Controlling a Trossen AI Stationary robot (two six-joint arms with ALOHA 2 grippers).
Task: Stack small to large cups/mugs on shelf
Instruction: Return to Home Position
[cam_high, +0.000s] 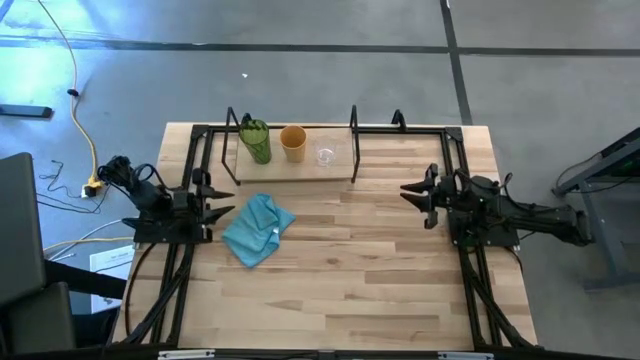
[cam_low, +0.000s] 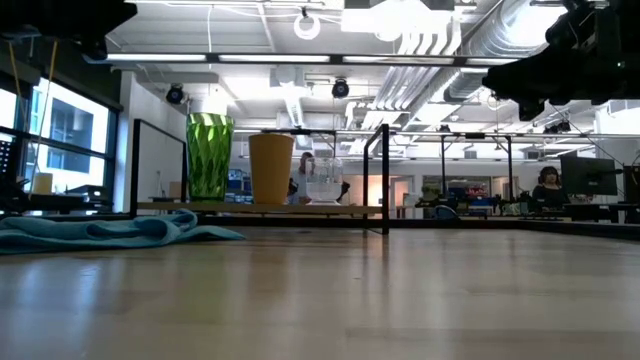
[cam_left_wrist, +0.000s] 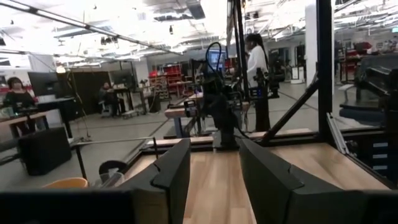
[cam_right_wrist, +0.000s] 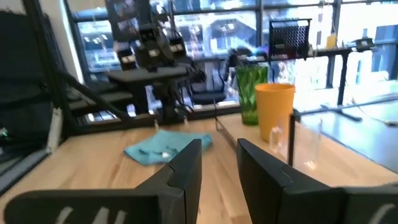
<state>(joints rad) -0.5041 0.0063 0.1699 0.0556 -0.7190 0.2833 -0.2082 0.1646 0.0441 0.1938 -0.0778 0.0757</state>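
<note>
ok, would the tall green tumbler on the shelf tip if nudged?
Probably tippy: the green tumbler is the tallest cup and tapers toward its base. Its faceted translucent wall looks like light plastic, so it may slide on the shelf.

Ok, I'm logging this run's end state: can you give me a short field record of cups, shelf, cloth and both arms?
shelf: far side of table, three cups in a row
green tumbler: left end, upright
orange cup: middle, upright
clear glass cup: right end, upright
blue cloth: on table, before shelf
left tool: open, empty, near cloth
right tool: open, empty, away from shelf
</note>
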